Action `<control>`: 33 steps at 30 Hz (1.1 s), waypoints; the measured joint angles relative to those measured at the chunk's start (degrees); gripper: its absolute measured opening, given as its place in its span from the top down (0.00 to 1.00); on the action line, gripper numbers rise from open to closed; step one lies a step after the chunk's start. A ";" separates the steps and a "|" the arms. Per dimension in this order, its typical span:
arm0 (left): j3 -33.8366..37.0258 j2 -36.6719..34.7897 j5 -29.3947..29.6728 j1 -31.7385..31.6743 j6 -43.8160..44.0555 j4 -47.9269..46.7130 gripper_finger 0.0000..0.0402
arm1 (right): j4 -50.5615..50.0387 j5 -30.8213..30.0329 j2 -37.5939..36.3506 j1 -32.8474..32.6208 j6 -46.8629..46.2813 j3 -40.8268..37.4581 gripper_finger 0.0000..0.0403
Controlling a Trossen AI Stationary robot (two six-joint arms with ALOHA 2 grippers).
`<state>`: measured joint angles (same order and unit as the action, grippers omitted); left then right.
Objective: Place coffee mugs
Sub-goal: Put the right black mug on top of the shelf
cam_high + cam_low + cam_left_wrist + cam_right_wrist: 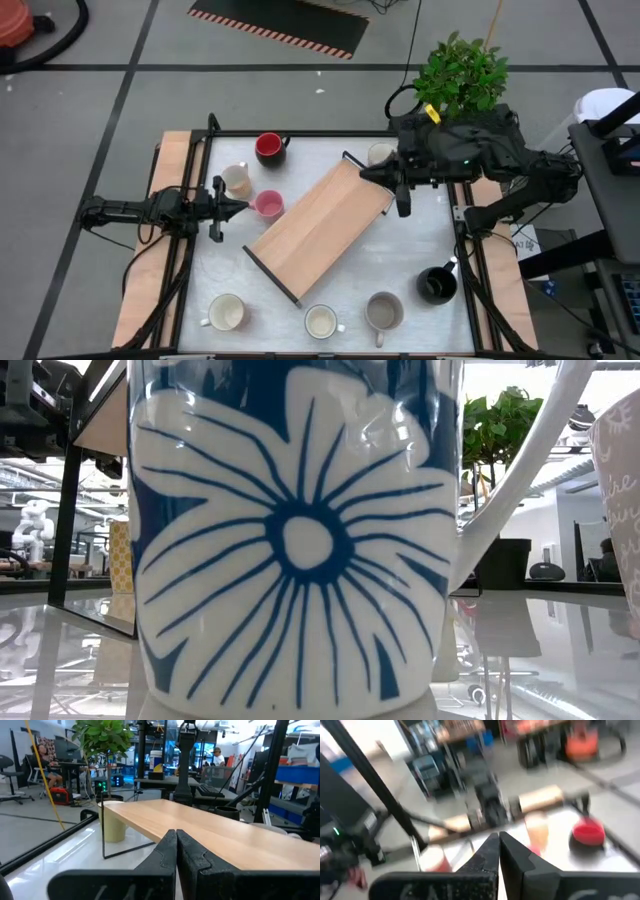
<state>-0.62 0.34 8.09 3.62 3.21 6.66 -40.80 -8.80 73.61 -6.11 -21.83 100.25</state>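
Observation:
Eight mugs stand on the white table around a slanted wooden shelf (322,225). On the far side stand a red one (268,147), a cream one (237,180), a pink one (268,204) and another cream one (381,153). Near the front edge are two cream mugs (226,313) (321,322), a grey one (384,311) and a black one (436,285). My left gripper (243,208) (176,837) is shut, well above the table, just left of the pink mug with a small gap. My right gripper (363,174) (497,840) is shut, above the shelf's far right end.
A potted green plant (462,75) stands at the far right corner behind the right arm. Black frame rails (190,250) run along the table's sides. In the low view a blue-and-white flowered mug (300,540) fills the picture. People sit at desks beyond the table.

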 joint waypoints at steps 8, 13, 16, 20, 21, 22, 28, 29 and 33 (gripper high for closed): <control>0.00 0.00 0.01 -0.01 0.06 0.98 1.00 | -12.77 0.01 -0.08 0.39 -15.70 -0.62 1.00; 0.00 0.00 0.01 0.00 -0.02 0.94 1.00 | -10.98 -0.13 -0.21 0.44 -16.74 -3.17 1.00; 0.00 0.00 0.01 -0.02 -0.01 0.95 1.00 | -7.00 -1.51 -0.39 0.52 -14.73 -5.85 1.00; 0.00 0.00 0.01 0.00 0.17 0.96 1.00 | -1.18 -0.67 -0.25 0.31 -18.75 -11.67 1.00; 0.00 0.00 0.01 0.00 0.16 0.95 1.00 | -0.62 0.79 -0.25 0.14 -19.51 -13.19 1.00; 0.00 0.00 0.01 -0.01 0.14 0.95 1.00 | -0.41 2.81 -0.25 0.07 -20.64 -14.59 1.00; 0.00 0.00 0.87 -0.12 4.33 -0.70 1.00 | -0.99 9.02 -0.34 -0.24 -33.63 -22.76 1.00; 0.01 0.03 2.09 -0.28 4.65 -1.77 1.00 | -1.02 9.20 -0.62 -0.77 -35.21 -23.76 1.00; -0.02 0.04 4.28 -0.96 9.76 -3.86 1.00 | -3.05 9.57 -1.13 -3.13 -39.88 -25.00 1.00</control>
<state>-0.64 0.38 12.37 2.65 12.97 2.81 -43.84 0.77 72.48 -9.24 -61.71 75.24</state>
